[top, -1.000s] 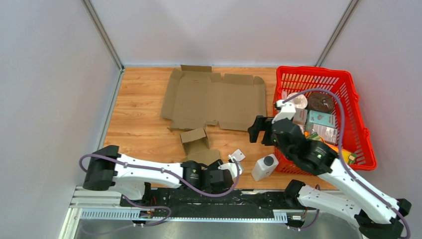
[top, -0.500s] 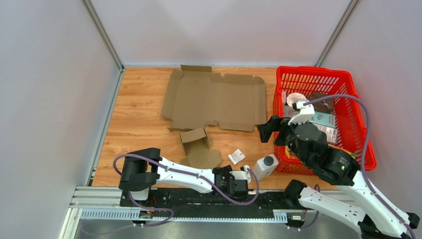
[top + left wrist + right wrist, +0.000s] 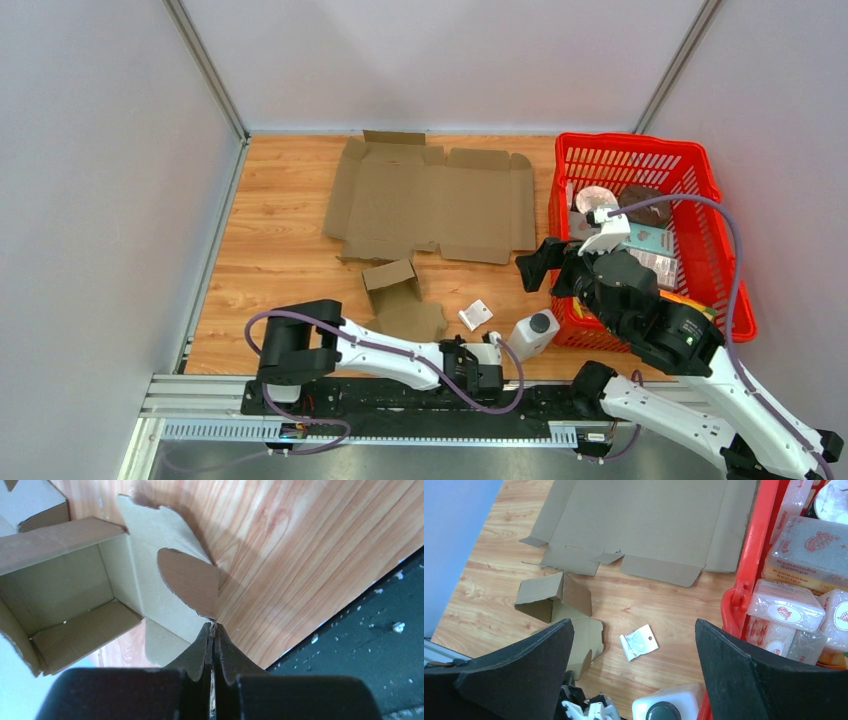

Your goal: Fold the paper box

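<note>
My left gripper (image 3: 213, 630), jaws closed, touches the rounded flap (image 3: 190, 580) of the small brown cardboard box (image 3: 65, 595); my right gripper (image 3: 633, 630) gapes wide, empty.

Left arm (image 3: 385, 350) and right arm (image 3: 670, 412): white link shells, chunky black joint housings (image 3: 300, 345). Purple cable (image 3: 734, 270) loops free along each, base to wrist. White block (image 3: 608, 232) on right wrist. Jaws matte black, wedge-shaped fingers (image 3: 744, 680).
</note>
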Tool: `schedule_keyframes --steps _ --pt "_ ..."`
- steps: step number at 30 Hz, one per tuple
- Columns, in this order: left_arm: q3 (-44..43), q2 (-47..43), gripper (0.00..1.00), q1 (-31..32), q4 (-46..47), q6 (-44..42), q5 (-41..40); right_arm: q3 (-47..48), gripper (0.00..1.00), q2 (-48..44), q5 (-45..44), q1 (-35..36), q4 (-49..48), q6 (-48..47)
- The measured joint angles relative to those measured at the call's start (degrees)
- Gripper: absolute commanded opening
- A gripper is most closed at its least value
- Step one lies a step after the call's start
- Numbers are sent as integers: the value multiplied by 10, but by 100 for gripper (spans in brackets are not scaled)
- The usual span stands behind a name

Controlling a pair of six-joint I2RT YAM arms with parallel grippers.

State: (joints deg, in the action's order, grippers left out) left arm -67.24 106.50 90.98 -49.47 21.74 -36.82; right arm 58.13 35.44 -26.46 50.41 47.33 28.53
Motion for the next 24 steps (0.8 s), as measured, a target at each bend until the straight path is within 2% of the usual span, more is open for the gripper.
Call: schedule_keyframes --steps 3,6,13,19,24 --pt "0 -30 0 -2 -8 15 -1 -4 94 6 2 0 0 -4" --pt "0 -97 0 -13 -10 38 11 -9 94 9 5 0 0 -7" --pt "12 -328 0 -98 14 113 71 -11 95 9 6 0 0 -15" --pt "37 -453 0 -190 28 224 124 -11 94 16 8 0 0 -21" --pt "82 -569 0 -205 62 337 109 -18 94 31 19 0 -3 -21"
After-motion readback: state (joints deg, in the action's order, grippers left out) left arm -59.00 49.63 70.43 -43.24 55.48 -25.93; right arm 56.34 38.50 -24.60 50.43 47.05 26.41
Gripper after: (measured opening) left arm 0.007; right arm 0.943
